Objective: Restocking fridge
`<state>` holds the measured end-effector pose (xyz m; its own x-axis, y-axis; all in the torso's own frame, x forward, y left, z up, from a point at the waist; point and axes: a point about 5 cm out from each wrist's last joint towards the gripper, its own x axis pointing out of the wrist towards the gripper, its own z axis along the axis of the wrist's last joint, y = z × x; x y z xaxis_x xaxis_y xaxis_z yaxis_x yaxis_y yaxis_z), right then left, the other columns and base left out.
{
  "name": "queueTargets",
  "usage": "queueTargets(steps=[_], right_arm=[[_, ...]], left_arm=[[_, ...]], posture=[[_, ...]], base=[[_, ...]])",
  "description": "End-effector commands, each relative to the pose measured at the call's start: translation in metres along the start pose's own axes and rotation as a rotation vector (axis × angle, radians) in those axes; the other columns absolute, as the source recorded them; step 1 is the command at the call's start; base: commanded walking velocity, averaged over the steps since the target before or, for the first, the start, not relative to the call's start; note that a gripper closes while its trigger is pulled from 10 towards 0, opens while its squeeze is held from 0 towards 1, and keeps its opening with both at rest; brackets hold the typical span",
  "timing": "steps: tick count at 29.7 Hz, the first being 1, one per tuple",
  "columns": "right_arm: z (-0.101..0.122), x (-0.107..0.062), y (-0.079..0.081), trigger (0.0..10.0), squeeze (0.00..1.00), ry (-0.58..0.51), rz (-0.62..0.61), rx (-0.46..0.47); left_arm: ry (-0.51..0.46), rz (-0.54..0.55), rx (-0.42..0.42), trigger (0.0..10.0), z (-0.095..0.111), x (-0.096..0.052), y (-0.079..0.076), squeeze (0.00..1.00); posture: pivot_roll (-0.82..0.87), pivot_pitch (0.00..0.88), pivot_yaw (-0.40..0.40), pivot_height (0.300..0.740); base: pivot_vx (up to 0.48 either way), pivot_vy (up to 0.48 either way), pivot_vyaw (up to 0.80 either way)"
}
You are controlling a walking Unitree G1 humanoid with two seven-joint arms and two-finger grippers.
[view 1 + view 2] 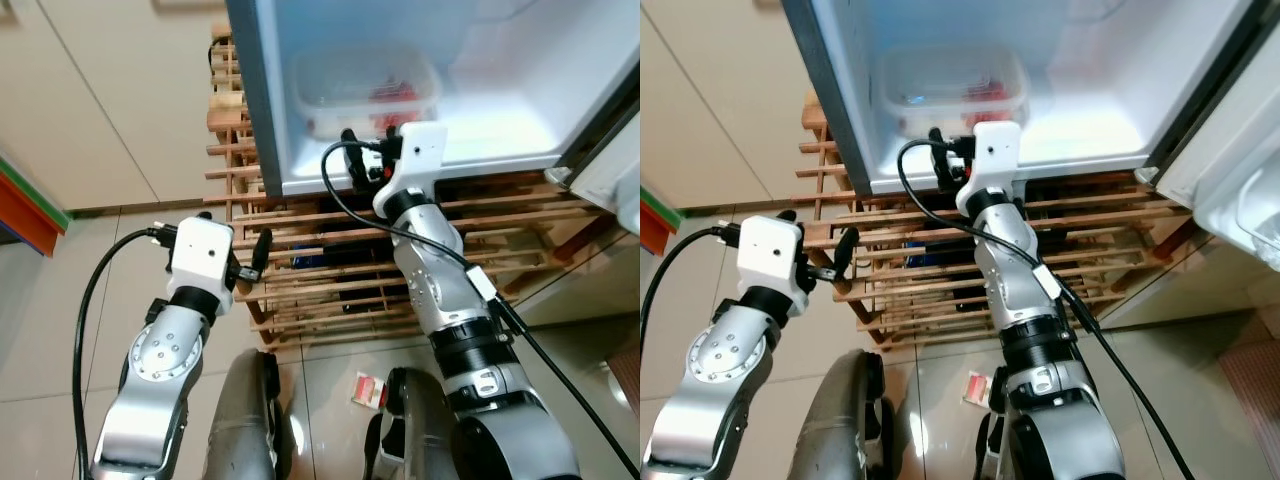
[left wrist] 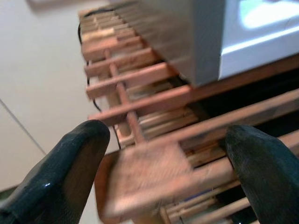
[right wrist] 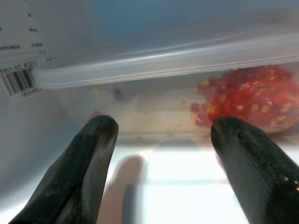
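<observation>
Robot's own dark legs fill the bottom of the head view, with a small red-and-white packet (image 1: 369, 389) on the tiled floor (image 1: 60, 330) between them. Left gripper (image 1: 255, 255) hangs low in front of a wooden slat rack (image 1: 300, 270), fingers (image 2: 70, 172) spread wide apart, nothing between them; rack bars sit blurred just ahead in the left wrist view. Right gripper (image 3: 161, 140) is raised at the front edge of the open fridge (image 1: 420, 60), fingers (image 3: 247, 158) wide open and empty, pointing at a clear plastic container (image 1: 365, 90) on the white fridge shelf (image 1: 500, 125). Container is lidded, standing on the shelf just past the fingertips, not touching them; red chopped food (image 3: 245, 95) shows through its wall on one side. Barcode sticker (image 3: 18, 81) is on the fridge's inner wall beside the container. Fridge stands on top of the rack; its door (image 1: 610, 170) is swung open on the right.
</observation>
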<state>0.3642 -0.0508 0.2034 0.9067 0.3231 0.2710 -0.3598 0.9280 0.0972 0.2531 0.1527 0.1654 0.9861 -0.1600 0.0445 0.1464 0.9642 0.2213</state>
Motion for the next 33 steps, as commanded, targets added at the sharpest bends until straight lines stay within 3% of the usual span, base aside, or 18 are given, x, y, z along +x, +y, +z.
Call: queueTargets(steps=[1,7,11,18,19,21,22,23,26,30,31,33], right_arm=[[-0.008,0.003,0.004,10.0,0.0,0.026,0.008,0.002],[-0.002,0.012,0.0,10.0,0.0,0.001,-0.004,-0.019],[0.001,0.006,-0.004,10.0,0.0,-0.019,0.003,-0.019],[0.011,-0.023,-0.029,10.0,0.0,-0.053,0.004,-0.081],[0.02,-0.03,-0.039,10.0,0.0,-0.072,-0.022,-0.092],[0.026,-0.035,-0.044,10.0,0.0,-0.092,-0.043,-0.102],[0.038,-0.048,-0.053,10.0,0.0,-0.124,-0.097,-0.118],[0.038,-0.048,-0.053,10.0,0.0,-0.124,-0.097,-0.118],[0.038,-0.084,-0.057,10.0,0.0,-0.094,-0.133,-0.176],[0.019,-0.132,-0.065,10.0,0.0,0.001,-0.19,-0.195],[0.019,-0.132,-0.065,10.0,0.0,0.001,-0.19,-0.195],[0.012,-0.148,-0.073,10.0,0.0,0.035,-0.238,-0.193]], left_arm=[[0.0,-0.014,0.008,10.0,0.003,-0.004,0.0,0.0],[0.003,-0.026,0.011,10.0,0.004,-0.005,-0.003,0.0],[-0.022,-0.04,0.017,10.0,0.008,0.0,-0.009,0.0],[-0.069,-0.046,-0.051,10.0,0.012,0.019,-0.023,0.0],[-0.076,-0.05,-0.06,10.0,0.012,0.025,-0.028,0.0],[-0.077,-0.053,-0.07,10.0,0.012,0.027,-0.03,0.0],[-0.086,-0.054,-0.077,10.0,0.013,0.031,-0.033,0.0],[-0.086,-0.054,-0.077,10.0,0.013,0.031,-0.033,0.0],[-0.08,-0.048,-0.08,10.0,0.009,0.037,-0.034,0.0],[-0.049,-0.041,-0.066,10.0,-0.003,0.034,-0.027,0.0],[-0.049,-0.041,-0.066,10.0,-0.003,0.034,-0.027,0.0],[-0.031,-0.037,-0.083,10.0,-0.009,0.035,-0.026,0.0]], posture=[[0.25,0.29,0.001,0.619],[0.24,0.29,0.002,0.619],[0.23,0.273,-0.004,0.619],[0.15,0.186,-0.032,0.619],[0.13,0.145,-0.04,0.619],[0.13,0.136,-0.041,0.619],[0.12,0.113,-0.048,0.619],[0.12,0.113,-0.048,0.619],[0.09,0.071,-0.052,0.619],[0.07,0.044,-0.044,0.619],[0.07,0.044,-0.044,0.619],[0.07,0.035,-0.039,0.619]], base=[[0.0,0.0,0.0],[0.0,0.0,0.0],[0.0,0.0,0.0],[0.0,0.0,0.0],[0.0,0.0,0.0],[0.0,0.0,0.0],[0.0,0.0,0.0],[0.0,0.0,0.0],[0.0,0.0,0.0],[0.0,0.0,0.0],[0.0,0.0,0.0],[0.0,0.0,0.0]])
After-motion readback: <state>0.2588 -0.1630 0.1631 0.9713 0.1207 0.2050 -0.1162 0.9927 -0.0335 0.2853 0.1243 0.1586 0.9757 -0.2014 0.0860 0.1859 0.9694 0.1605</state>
